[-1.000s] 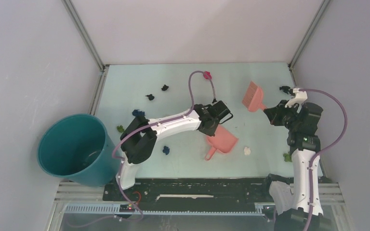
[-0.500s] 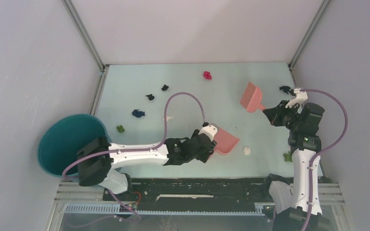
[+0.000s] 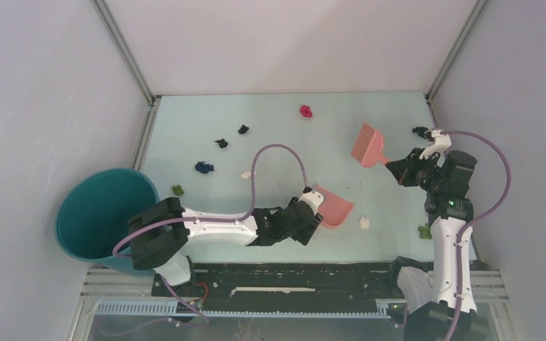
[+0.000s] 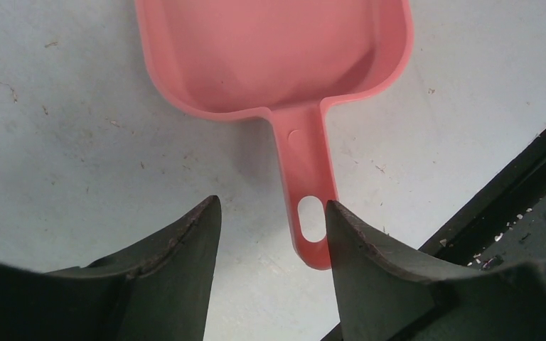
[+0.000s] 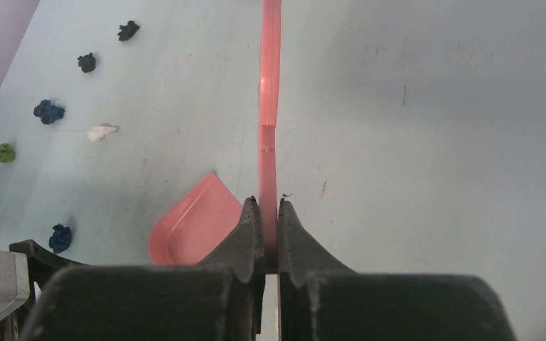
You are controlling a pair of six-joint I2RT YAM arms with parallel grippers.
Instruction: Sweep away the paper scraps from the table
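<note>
A teal bucket (image 3: 103, 213) stands at the far left, off the near-left corner of the pale mint surface (image 3: 277, 153). The paper scraps (image 3: 203, 167) lie scattered over that surface. A green wad (image 3: 178, 190) is nearest the bucket. Beyond it in the left half are the dark blue one, two black ones (image 3: 221, 143) (image 3: 243, 129) and a white one (image 3: 246, 174). A magenta wad (image 3: 305, 111) sits near the far edge.

The left arm (image 3: 213, 227) stretches low along the near edge toward the middle. Its jaws stand wide, one on either side of the handle end of the salmon-pink dustpan (image 4: 270, 50), not clamping it. The dustpan lies flat on the surface with its scoop pointing away from the arm. Just right of it lies another white wad (image 3: 364, 222).

Further right, the right arm (image 3: 449, 206) has its jaws pinched tight on the thin handle of the pink brush (image 3: 367, 145), bristles toward the far left. A black wad (image 3: 419, 131) lies by the right edge, and a green one (image 3: 424, 231) sits near the arm.
</note>
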